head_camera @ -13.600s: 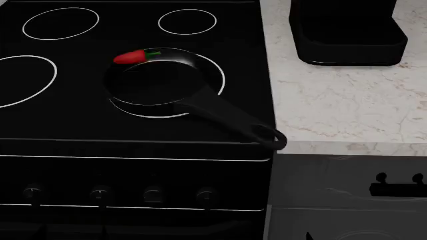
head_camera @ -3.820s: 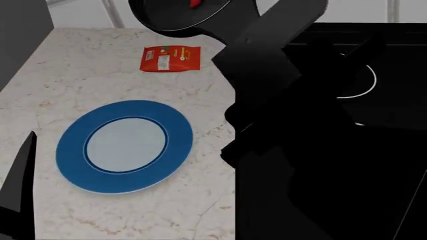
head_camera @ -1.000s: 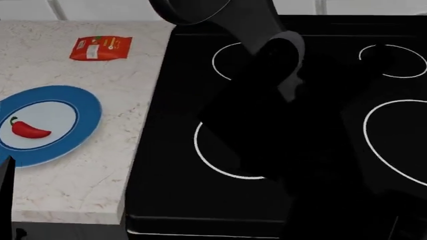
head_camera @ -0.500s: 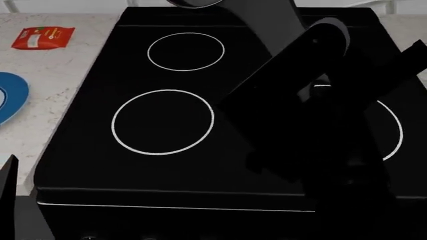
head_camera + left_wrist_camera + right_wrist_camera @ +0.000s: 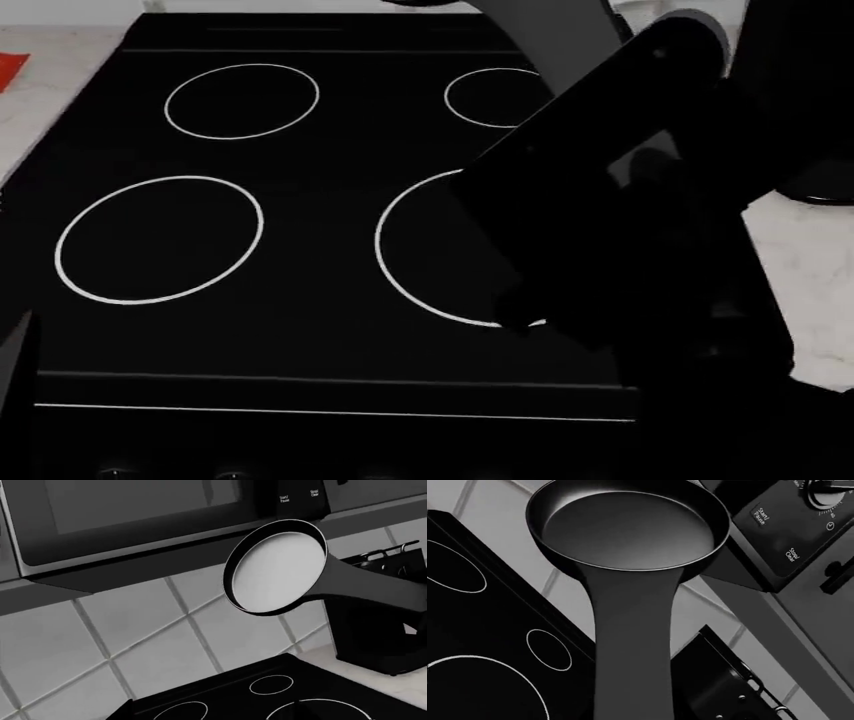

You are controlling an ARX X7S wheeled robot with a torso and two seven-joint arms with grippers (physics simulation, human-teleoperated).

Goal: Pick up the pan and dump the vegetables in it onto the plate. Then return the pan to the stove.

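The pan (image 5: 627, 525) is empty and held up in the air by its long handle (image 5: 634, 645), level with the backsplash tiles behind the stove (image 5: 267, 330). The left wrist view shows its inside, pale with glare. In the head view only the grey handle (image 5: 541, 35) shows, running off the top edge. My right gripper (image 5: 634, 714) is shut on the handle's end; its fingers are hidden. My right arm (image 5: 627, 230) covers the front right burner. Of my left gripper only a dark sliver (image 5: 14, 390) shows at the edge. The chili and the plate are out of view.
A microwave (image 5: 133, 515) hangs above the stove, close to the pan. A black appliance (image 5: 380, 645) stands on the marble counter (image 5: 801, 270) to the stove's right. A corner of the red packet (image 5: 8, 68) shows at far left. The two left burners (image 5: 160, 240) are uncovered.
The view has swung right: the plate with the chili and most of the red packet have left the view, and the stove now fills it. The pan stays held high.
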